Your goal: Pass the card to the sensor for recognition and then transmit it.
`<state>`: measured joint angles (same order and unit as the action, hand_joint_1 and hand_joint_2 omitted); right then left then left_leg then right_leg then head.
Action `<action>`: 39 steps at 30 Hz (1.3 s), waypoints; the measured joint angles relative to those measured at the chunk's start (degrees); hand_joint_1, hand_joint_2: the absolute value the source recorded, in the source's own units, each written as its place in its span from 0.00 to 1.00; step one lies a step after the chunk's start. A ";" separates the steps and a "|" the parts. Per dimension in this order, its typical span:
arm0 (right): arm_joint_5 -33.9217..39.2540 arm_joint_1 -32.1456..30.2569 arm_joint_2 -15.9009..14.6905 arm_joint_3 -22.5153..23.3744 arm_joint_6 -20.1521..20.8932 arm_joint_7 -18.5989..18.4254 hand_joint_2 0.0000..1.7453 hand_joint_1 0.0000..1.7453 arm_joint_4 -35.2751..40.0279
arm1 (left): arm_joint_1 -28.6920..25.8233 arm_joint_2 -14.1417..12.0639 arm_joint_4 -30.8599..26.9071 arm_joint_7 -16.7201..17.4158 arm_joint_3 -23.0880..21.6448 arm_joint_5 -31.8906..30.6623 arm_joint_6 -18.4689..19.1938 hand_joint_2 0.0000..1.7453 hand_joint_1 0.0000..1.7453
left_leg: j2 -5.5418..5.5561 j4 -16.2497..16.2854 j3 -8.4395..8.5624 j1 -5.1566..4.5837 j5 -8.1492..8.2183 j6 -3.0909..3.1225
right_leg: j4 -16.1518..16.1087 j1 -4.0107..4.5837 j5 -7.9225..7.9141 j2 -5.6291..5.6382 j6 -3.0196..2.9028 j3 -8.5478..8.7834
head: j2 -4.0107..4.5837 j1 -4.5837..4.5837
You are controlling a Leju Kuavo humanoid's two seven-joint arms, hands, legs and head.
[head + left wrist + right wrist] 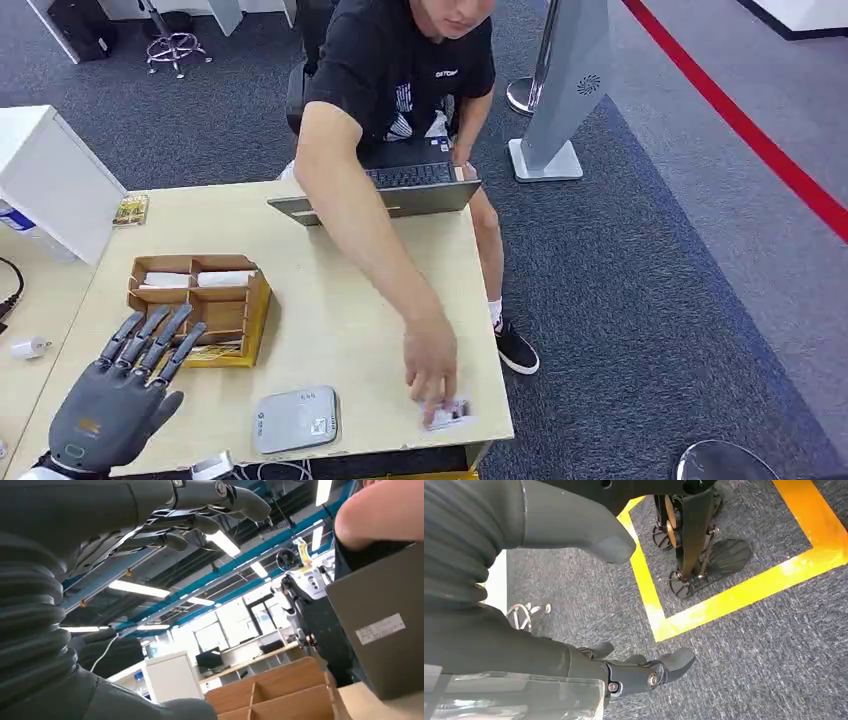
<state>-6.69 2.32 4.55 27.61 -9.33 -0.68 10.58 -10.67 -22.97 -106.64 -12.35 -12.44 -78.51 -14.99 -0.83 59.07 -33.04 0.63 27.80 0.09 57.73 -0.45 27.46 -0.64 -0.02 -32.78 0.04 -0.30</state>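
A person's hand point(431, 362) reaches across the table and presses a small white card point(452, 413) near the front right corner. The grey card sensor point(296, 420) lies flat at the table's front edge, left of the card. My left hand point(120, 395) hovers over the table's front left, fingers spread and straight, holding nothing; its fingers point(210, 510) show in the left wrist view. My right hand point(624, 672) hangs over the carpet with fingers loosely extended and nothing in it.
A wooden divided box point(200, 300) with white cards stands beside my left hand. A laptop point(390, 190) sits at the table's far edge in front of the seated person. A white cabinet point(50, 180) stands at the left. Yellow floor tape point(724, 600) marks the carpet.
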 joint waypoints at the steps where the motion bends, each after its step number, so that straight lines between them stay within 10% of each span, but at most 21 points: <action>1: 0.00 0.00 0.00 0.04 0.00 0.00 1.00 0.00 0.00 | -0.02 -0.07 0.13 0.00 0.00 -0.02 0.02 1.00 0.00 | 0.00 0.00 0.00 0.00 0.00 0.00 | 0.00 0.00 0.00 0.00 0.00 0.00 | 0.00 0.02; 20: -1.79 0.01 -0.07 0.11 2.23 -0.31 1.00 0.00 0.00 | 0.15 -2.60 8.55 2.51 0.07 -1.71 0.50 1.00 0.00 | 0.00 0.00 0.00 0.00 0.00 0.00 | -0.01 0.00 0.00 -0.01 0.00 0.00 | 0.00 0.02; 39: -4.74 0.14 -0.11 0.11 4.11 0.17 1.00 0.00 0.00 | 9.64 11.83 20.81 2.19 6.54 -2.53 -3.50 1.00 0.00 | 0.02 0.02 0.00 -0.01 0.00 0.01 | -0.01 -0.01 -0.02 -0.02 0.01 0.01 | 0.00 0.02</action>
<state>-11.43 2.46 4.44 27.71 -5.22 -0.50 10.58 -1.03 -11.15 -85.83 -10.16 -5.90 -81.04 -18.49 -0.80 59.08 -33.04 0.62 27.80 0.10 57.72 -0.45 27.43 -0.66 -0.01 -32.77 0.04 -0.28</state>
